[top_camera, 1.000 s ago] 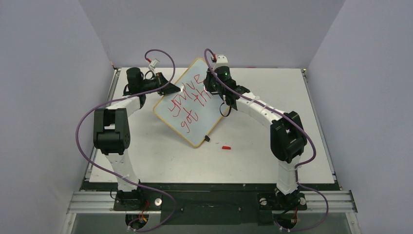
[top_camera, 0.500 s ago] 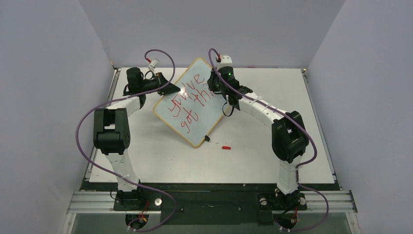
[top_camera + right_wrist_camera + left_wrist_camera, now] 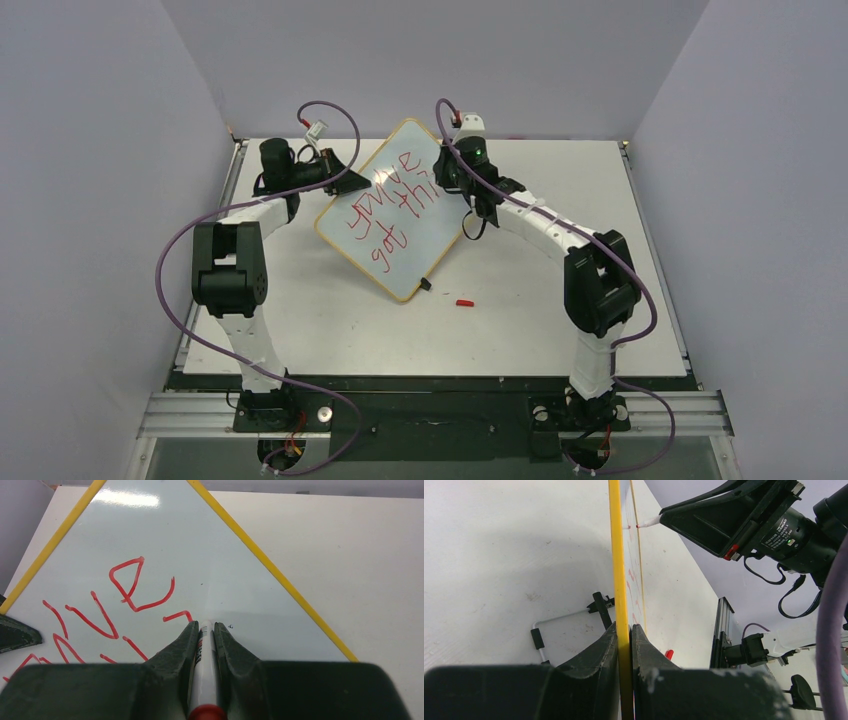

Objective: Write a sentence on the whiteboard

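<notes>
The whiteboard (image 3: 412, 270), white with a yellow frame, lies tilted at the middle of the table. Red handwriting, the sentence (image 3: 385, 215), runs across it in two lines. My left gripper (image 3: 355, 183) is shut on the board's left edge; in the left wrist view the yellow frame (image 3: 616, 555) runs straight between the closed fingers of the left gripper (image 3: 624, 627). My right gripper (image 3: 447, 183) hangs over the board's upper right part, shut on a white marker (image 3: 205, 670) with a red end. Its tip (image 3: 649, 521) is a little off the whiteboard (image 3: 150, 545) just past the last red stroke (image 3: 177, 615).
A small red marker cap (image 3: 464, 302) lies on the table right of the board's lower corner. A black clip (image 3: 426, 284) sits on the board's lower edge. A wire bracket with black ends (image 3: 569, 615) shows beside the board. Grey walls close in the table.
My right gripper has slid a little to the right over the board's upper part, marker still in it. The left gripper and the board have stayed put.
</notes>
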Available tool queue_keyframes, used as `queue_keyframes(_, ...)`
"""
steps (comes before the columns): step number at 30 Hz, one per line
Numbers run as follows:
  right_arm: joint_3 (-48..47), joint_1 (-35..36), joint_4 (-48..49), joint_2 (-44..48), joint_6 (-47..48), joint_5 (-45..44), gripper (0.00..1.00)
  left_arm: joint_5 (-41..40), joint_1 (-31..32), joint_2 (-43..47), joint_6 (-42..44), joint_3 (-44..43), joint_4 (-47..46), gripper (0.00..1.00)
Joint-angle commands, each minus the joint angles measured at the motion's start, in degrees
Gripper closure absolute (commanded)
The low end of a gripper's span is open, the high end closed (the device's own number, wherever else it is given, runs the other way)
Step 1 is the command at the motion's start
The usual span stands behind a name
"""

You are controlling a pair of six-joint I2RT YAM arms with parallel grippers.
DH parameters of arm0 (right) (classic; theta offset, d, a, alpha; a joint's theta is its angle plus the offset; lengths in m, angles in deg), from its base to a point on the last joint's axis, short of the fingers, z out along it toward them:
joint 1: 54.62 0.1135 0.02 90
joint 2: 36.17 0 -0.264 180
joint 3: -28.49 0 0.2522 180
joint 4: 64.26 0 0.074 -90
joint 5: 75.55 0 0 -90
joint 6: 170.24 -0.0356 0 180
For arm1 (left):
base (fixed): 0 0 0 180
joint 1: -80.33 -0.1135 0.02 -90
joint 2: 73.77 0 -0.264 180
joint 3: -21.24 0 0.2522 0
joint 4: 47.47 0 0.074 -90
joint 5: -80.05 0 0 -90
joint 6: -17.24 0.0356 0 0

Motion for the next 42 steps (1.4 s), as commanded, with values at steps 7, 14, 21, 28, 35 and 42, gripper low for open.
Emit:
queue_keyframes(7,-0.8,-1.8,2.8,3.9,0.3,-0.7,1.00,-0.4,-0.3,0.7,2.6,-1.0,-9.7,1.00)
queue_keyframes(14,-2.6,-2.5,2.5,2.3,0.5,-0.2,1.00,-0.4,-0.3,0.5,2.5,-1.1,-9.8,1.00)
queue_keyframes(21,-4.2,-3.2,2.4,1.7,0.3,0.2,1.00,-0.5,-0.3,0.4,2.5,-1.1,-9.8,1.00)
queue_keyframes(28,-6.6,-3.5,1.6,-0.3,0.3,1.1,1.00,-0.5,-0.3,0.3,2.5,-1.1,-9.8,1.00)
queue_keyframes(35,-8.1,-3.3,1.3,-2.6,-0.3,1.7,1.00,-0.5,-0.3,0.2,2.5,-1.2,-9.8,1.00)
queue_keyframes(42,-7.8,-3.0,1.2,-3.6,-0.6,1.7,1.00,-0.5,-0.3,0.3,2.5,-1.2,-9.8,1.00)
